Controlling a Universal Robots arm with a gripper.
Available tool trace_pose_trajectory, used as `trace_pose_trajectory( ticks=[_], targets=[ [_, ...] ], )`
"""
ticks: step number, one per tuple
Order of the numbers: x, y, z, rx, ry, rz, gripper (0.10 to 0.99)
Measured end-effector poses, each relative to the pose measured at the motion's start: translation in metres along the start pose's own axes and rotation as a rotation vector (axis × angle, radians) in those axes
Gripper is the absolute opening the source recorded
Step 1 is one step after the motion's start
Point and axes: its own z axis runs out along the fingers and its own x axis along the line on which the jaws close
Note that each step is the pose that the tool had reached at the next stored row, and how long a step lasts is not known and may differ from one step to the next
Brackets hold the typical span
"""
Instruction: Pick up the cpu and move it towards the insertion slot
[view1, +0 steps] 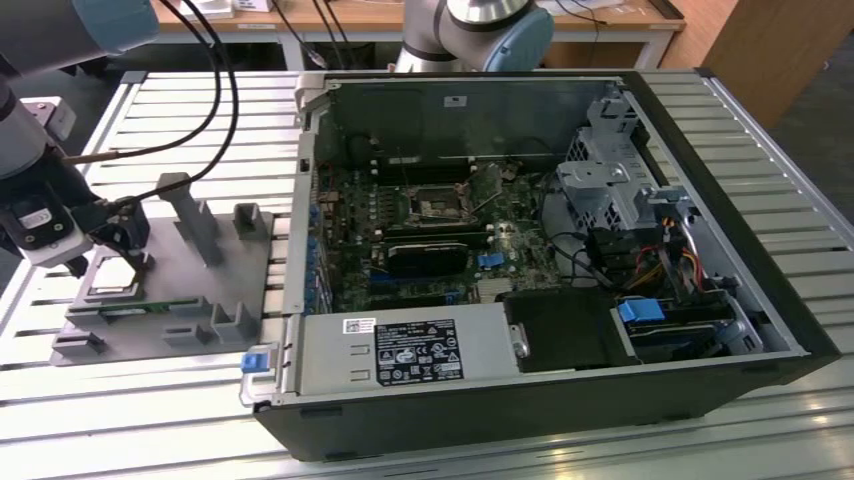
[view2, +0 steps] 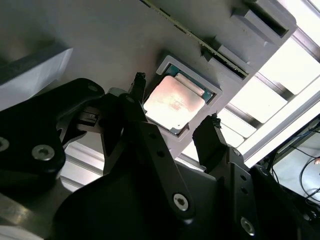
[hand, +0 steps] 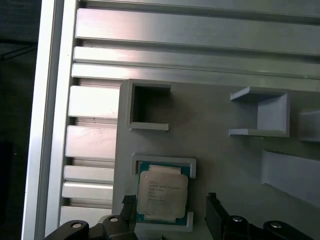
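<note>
The cpu (view1: 118, 272) (view2: 174, 103) (hand: 162, 196), a flat square chip with a pale silver top, lies in a framed recess of the grey plastic block (view1: 187, 295) (view2: 100, 40) (hand: 220, 165). My gripper (view1: 114, 248) (view2: 176, 99) (hand: 170, 199) hangs just above it, open. One black finger (view2: 136, 95) stands at one side of the chip and the other finger (view2: 210, 140) at the opposite side, both apart from it. The insertion slot (view1: 438, 205), a dark square socket in a silver frame, sits on the motherboard inside the computer case, well towards the exterior view's right of the block.
The open black computer case (view1: 787, 320) holds a long black card (view1: 430, 255), cables and drive cages. Grey posts (view1: 187, 215) rise from the block between my gripper and the case wall. A narrow green circuit strip (view1: 127, 308) lies in the block beside the cpu. Slatted aluminium table (view1: 160, 400) lies underneath.
</note>
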Motion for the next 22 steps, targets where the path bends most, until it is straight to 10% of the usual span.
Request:
trace_pose_trajectory(
  ticks=[22],
  targets=[
    [0.0001,-0.0016,0.0069,0.000,0.0000,-0.001,0.659]
  ],
)
